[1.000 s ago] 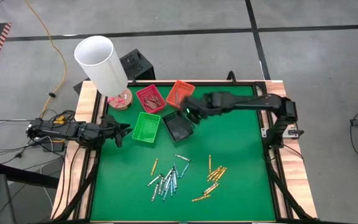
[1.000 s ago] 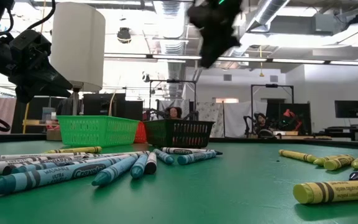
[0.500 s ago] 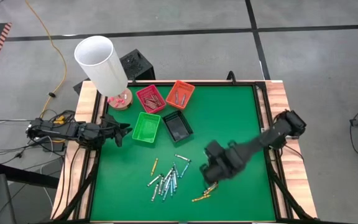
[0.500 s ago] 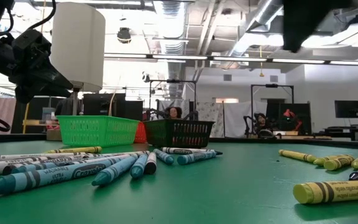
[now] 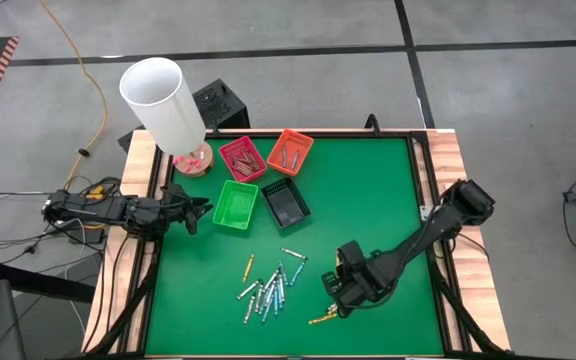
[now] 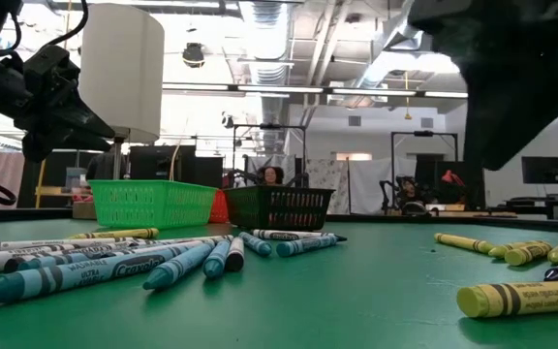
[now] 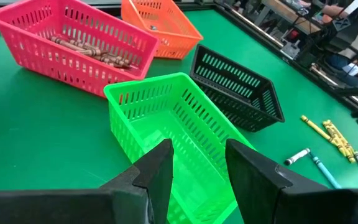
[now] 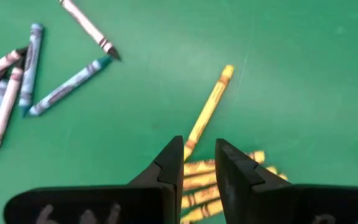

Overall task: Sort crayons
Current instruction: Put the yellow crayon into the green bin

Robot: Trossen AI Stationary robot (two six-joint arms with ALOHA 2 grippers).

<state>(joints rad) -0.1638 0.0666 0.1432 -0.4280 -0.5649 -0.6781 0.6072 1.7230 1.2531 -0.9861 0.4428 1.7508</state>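
Observation:
Yellow crayons (image 8: 229,168) lie in a loose pile on the green mat, one (image 8: 209,106) apart from the pile. My right gripper (image 8: 199,149) hangs over them, open and empty, fingers pointing down; in the high view it (image 5: 343,290) covers part of the pile. Blue and white crayons (image 5: 268,290) lie in a heap to the left. My left gripper (image 7: 197,155) waits open at the table's left edge (image 5: 196,212), facing the green tray (image 7: 173,124).
Pink (image 5: 242,158), orange (image 5: 290,150), green (image 5: 235,204) and black (image 5: 287,203) trays stand at the far left; the pink one holds brown crayons. A tall white cylinder (image 5: 163,100) stands at the far left corner. A single yellow crayon (image 5: 248,266) lies left of the blue heap.
My right gripper has swung from above the black and orange trays toward the table's near edge and has come down over the yellow crayons. The crayons and trays have not moved.

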